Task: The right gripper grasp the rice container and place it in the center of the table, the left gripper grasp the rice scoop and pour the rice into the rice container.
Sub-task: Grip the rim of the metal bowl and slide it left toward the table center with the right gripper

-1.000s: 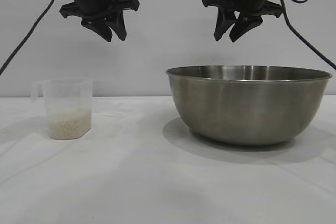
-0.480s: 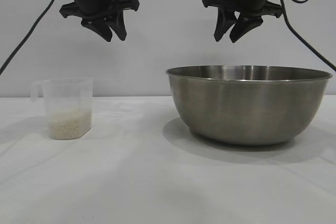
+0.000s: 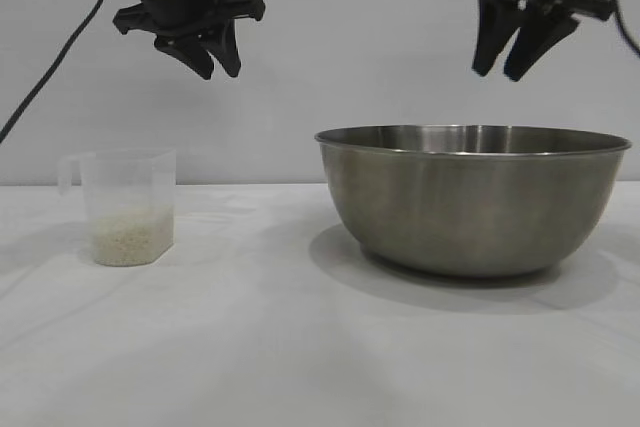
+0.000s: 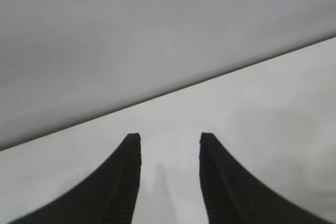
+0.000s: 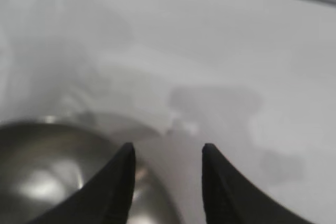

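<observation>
The right end effector (image 3: 512, 59) has swung rightward, now over the rice container's (image 3: 472, 202) far-right rim, fingers part-open, empty, pointing steeply down. Open white bench (image 3: 250, 347) fronts the steel bowl and, well left, the rice scoop (image 3: 125, 207) holding rice (image 3: 128, 239). Above it, the left end effector (image 3: 205, 52) hangs part-open, empty, arm cropped

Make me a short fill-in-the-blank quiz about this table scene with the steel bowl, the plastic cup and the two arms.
1. The rice sits inside the clear ____.
2. The right tool hangs in the air above the steel ____.
3. The left tool holds ____, its fingers apart, above the rice scoop.
4. Scoop and mixing bowl both stand on the white ____.

Missing words: measuring cup; mixing bowl; nothing; table
</observation>
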